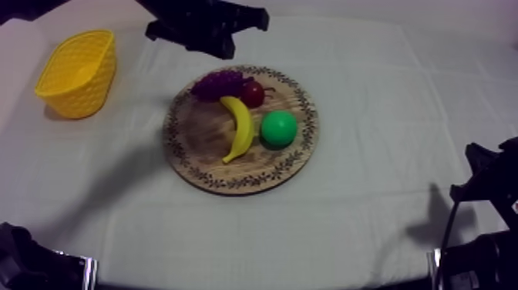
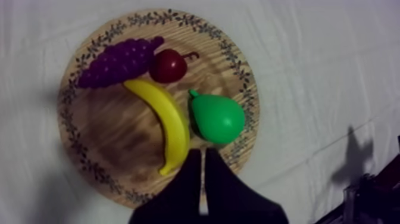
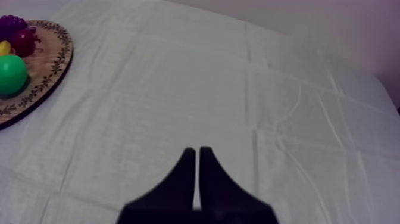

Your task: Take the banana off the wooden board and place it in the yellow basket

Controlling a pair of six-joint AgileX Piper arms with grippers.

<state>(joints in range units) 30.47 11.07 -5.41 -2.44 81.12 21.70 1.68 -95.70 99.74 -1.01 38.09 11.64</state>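
Banana [image 1: 240,127] | on wooden board [image 1: 202,162], ungrasped | left gripper [image 2: 202,154] over board, fingers together (empty) | step: approach | next: part fingers, descend astride banana

The left gripper [image 2: 202,152] and the right gripper [image 3: 197,149] were plain black, each with two broad-based fingers tapering into a narrow wedge.
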